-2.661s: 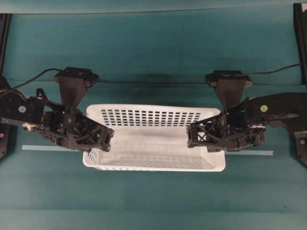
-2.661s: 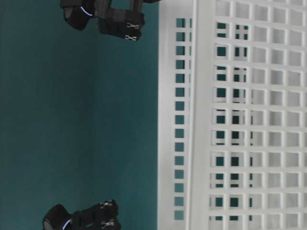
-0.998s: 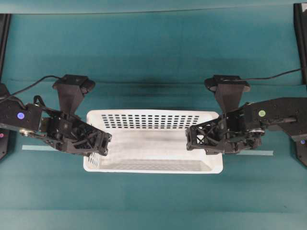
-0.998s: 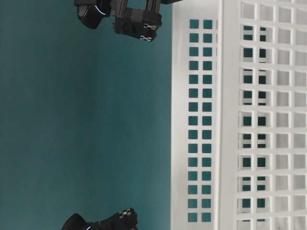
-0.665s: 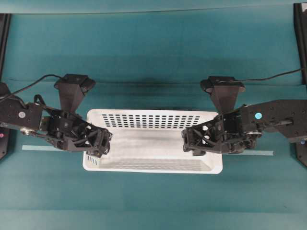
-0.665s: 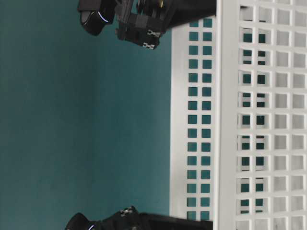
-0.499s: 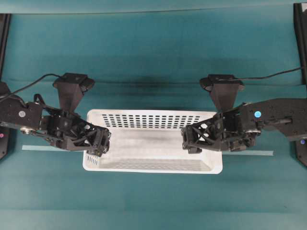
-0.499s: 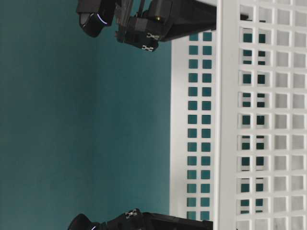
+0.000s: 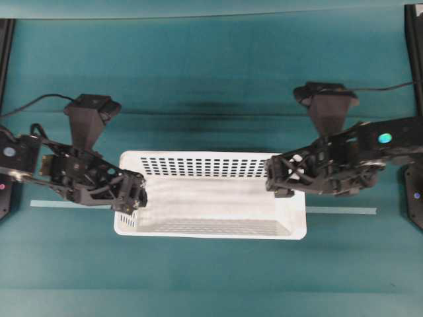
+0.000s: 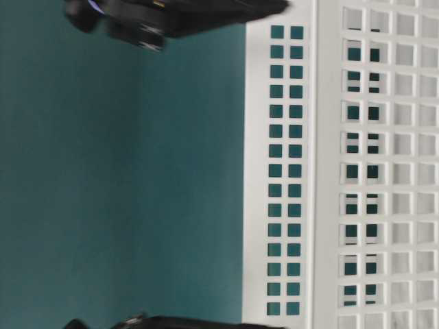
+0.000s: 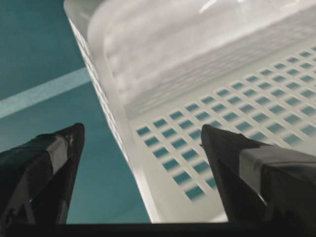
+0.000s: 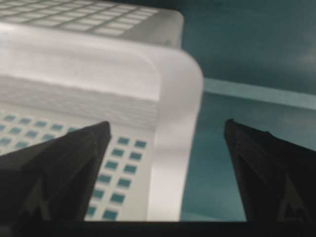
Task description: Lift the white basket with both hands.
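The white basket (image 9: 198,165) rests on the teal table, long side across the overhead view. My left gripper (image 9: 135,195) is open at the basket's left end. In the left wrist view its two fingers (image 11: 47,163) straddle the end wall's rim (image 11: 116,118) without touching it. My right gripper (image 9: 276,179) is open at the right end. In the right wrist view its fingers (image 12: 64,163) stand either side of the rounded rim (image 12: 173,103), apart from it. The table-level view shows the basket's holed wall (image 10: 281,171) with a black arm at the top (image 10: 178,17) and bottom edges.
A pale tape strip (image 9: 66,203) runs across the teal table and passes under the basket; it also shows in the left wrist view (image 11: 44,91) and the right wrist view (image 12: 256,91). Black posts (image 9: 413,39) stand at the far corners.
The basket, held up 2.7 s ago, has come down onto the table. Both grippers have opened and let go of its end rims. Both arms have drawn slightly outward.
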